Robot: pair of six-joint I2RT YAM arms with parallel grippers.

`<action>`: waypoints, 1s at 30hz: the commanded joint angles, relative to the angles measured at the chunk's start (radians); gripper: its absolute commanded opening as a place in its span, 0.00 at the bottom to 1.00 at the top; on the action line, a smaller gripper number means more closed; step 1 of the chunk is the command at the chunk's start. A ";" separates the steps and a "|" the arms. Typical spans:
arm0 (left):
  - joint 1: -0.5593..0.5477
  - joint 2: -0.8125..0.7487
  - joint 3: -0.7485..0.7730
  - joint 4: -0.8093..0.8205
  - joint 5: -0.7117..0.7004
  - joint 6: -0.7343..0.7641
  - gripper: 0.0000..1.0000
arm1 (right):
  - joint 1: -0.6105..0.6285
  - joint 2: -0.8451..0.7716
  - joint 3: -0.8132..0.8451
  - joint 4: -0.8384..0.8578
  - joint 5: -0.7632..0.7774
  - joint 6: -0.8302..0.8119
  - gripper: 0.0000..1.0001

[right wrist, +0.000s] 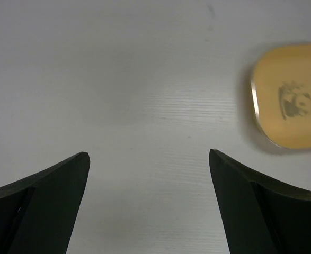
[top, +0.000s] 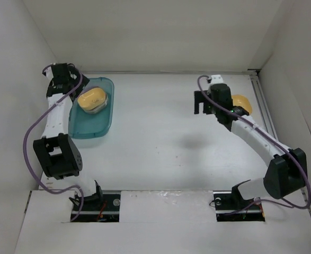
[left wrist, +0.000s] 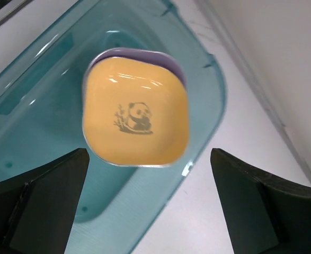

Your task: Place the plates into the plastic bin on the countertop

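The teal plastic bin [top: 94,124] lies at the far left of the white countertop [top: 166,137]. In it sits a stack of plates with a yellow plate [top: 92,98] on top; the left wrist view shows the yellow plate [left wrist: 135,119] with a panda mark, a purple plate's edge [left wrist: 166,58] under it, and the bin wall [left wrist: 208,100]. My left gripper [left wrist: 150,203] is open and empty, above the bin's rim. Another yellow plate [top: 243,102] lies on the countertop at the far right, also in the right wrist view [right wrist: 292,95]. My right gripper [right wrist: 149,203] is open and empty over bare countertop, left of that plate.
White walls enclose the countertop on the left, back and right. A metal rail [top: 262,100] runs along the right edge. The arm bases [top: 97,201] sit at the near edge.
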 commanded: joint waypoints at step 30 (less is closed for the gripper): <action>-0.074 -0.036 0.016 0.094 0.462 0.193 1.00 | -0.662 0.502 0.201 -0.098 0.061 0.447 0.54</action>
